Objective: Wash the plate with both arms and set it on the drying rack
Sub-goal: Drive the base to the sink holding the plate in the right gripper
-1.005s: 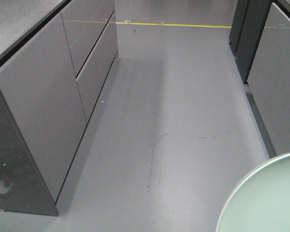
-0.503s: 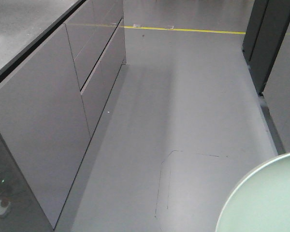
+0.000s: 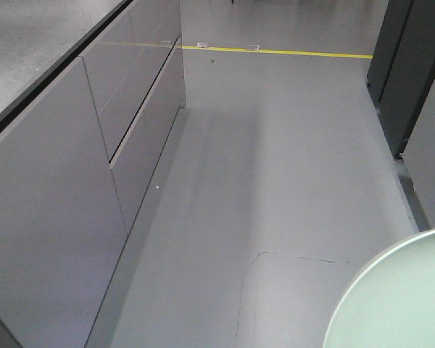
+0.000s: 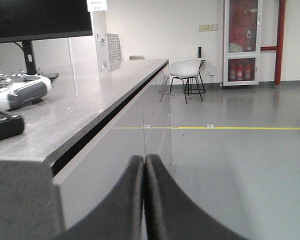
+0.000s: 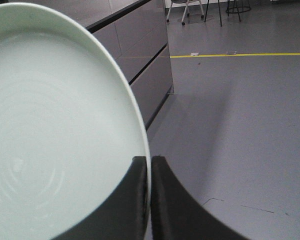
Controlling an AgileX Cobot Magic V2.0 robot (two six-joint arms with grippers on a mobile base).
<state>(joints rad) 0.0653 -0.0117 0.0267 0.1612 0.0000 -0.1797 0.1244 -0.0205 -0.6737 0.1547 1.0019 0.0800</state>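
The pale mint-green plate (image 5: 55, 130) fills the left of the right wrist view, held on edge above the floor. My right gripper (image 5: 149, 165) is shut on its rim, one black finger on each face. In the front-facing view only an arc of the plate (image 3: 406, 297) shows at the bottom right corner. My left gripper (image 4: 144, 162) is shut with nothing between its black fingers, and it hangs beside the grey counter. The drying rack is out of view.
A long grey counter (image 3: 29, 43) with drawer fronts (image 3: 141, 109) runs along the left. On its top lie a controller (image 4: 17, 90) and a monitor stand (image 4: 26, 57). A dark cabinet (image 3: 413, 65) stands at right. A yellow floor line (image 3: 275, 52) crosses far ahead, with a white chair (image 4: 187, 70) beyond.
The view has shifted forward and toward the counter, whose near end has left the frame. The plate stays at the bottom right corner in the same grip.
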